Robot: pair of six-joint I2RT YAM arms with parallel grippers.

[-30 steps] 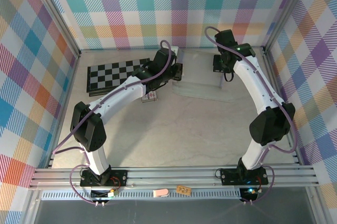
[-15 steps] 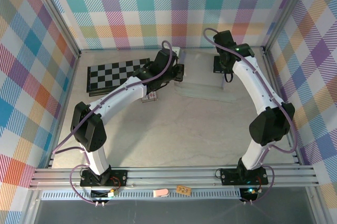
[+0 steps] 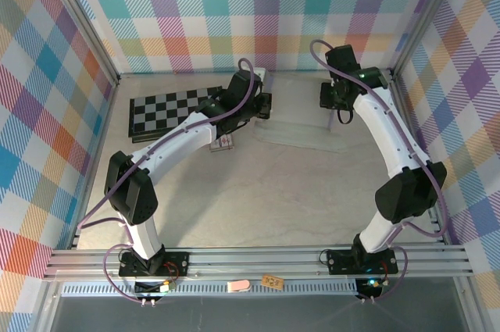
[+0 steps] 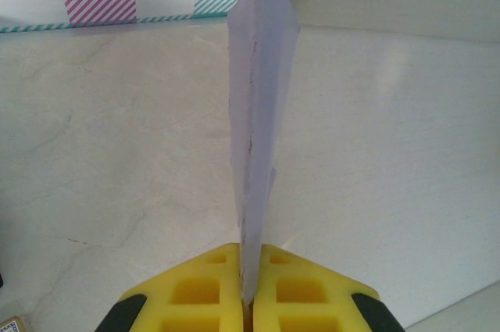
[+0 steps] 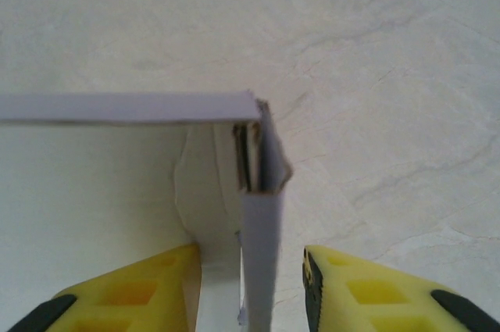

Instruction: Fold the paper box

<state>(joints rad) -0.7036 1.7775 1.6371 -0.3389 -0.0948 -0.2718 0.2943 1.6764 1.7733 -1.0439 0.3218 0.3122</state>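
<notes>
Left fingers (image 4: 195, 294) tight on paper box (image 4: 260, 113) flap, right fingers (image 5: 361, 289) astride its wall

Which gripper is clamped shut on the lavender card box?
The left gripper: shut on a flap of the lavender paper box. The right gripper straddles a wall, open.

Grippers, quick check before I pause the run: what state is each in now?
Left gripper: closed on a flap of the paper box.
Right gripper: open, straddling its wall.
</notes>
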